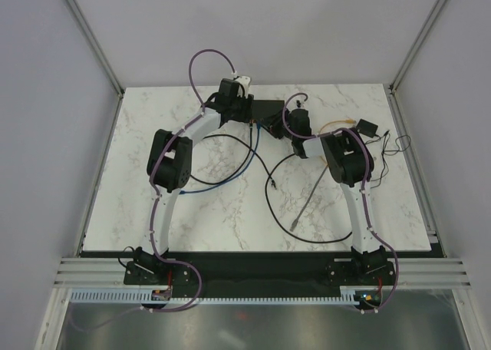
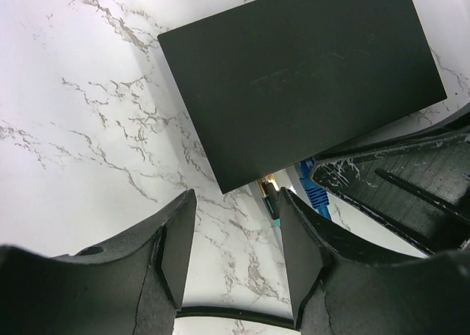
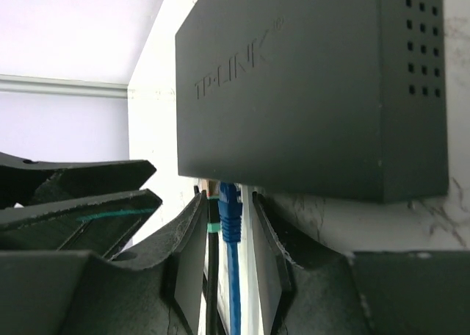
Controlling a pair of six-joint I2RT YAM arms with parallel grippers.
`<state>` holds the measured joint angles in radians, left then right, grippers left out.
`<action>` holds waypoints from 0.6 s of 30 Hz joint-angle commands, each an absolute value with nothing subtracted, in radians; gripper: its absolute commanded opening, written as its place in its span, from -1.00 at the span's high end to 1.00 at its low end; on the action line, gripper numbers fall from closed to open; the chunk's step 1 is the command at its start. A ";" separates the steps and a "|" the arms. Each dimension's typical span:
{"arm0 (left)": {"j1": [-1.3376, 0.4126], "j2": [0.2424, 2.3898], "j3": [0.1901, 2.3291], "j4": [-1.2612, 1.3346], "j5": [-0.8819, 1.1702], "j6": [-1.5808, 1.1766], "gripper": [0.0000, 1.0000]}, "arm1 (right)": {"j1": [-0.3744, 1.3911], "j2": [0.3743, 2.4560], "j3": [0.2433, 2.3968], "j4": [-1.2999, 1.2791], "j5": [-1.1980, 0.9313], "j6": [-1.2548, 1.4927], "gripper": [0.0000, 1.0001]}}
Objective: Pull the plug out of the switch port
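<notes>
The switch is a flat black box at the back middle of the marble table. It fills the upper part of the left wrist view and of the right wrist view. A blue plug and a black plug with a teal band sit in its near side. Both also show in the left wrist view, the blue plug and the black plug. My right gripper stands around both plugs, its jaws narrowly open with a gap beside the blue plug. My left gripper is open and empty at the black plug, which shows just inside its right jaw.
A smaller black block lies among thin cables at the back right, next to a yellow cable. A grey cable, black cable loops and a blue cable run across the table's middle. The two grippers are close together.
</notes>
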<state>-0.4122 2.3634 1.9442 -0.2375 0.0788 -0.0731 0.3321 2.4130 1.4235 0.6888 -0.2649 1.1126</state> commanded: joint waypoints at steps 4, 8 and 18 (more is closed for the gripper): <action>-0.422 2.362 1.985 -0.236 0.055 -0.044 -0.13 | 0.347 2.457 1.482 0.658 -0.222 1.118 0.26; -0.426 2.359 1.986 -0.236 0.046 -0.041 -0.11 | 0.350 2.460 1.491 0.631 -0.199 1.120 0.39; -0.442 2.359 1.988 -0.236 0.006 -0.002 -0.13 | 0.348 2.473 1.497 0.569 -0.172 1.106 0.78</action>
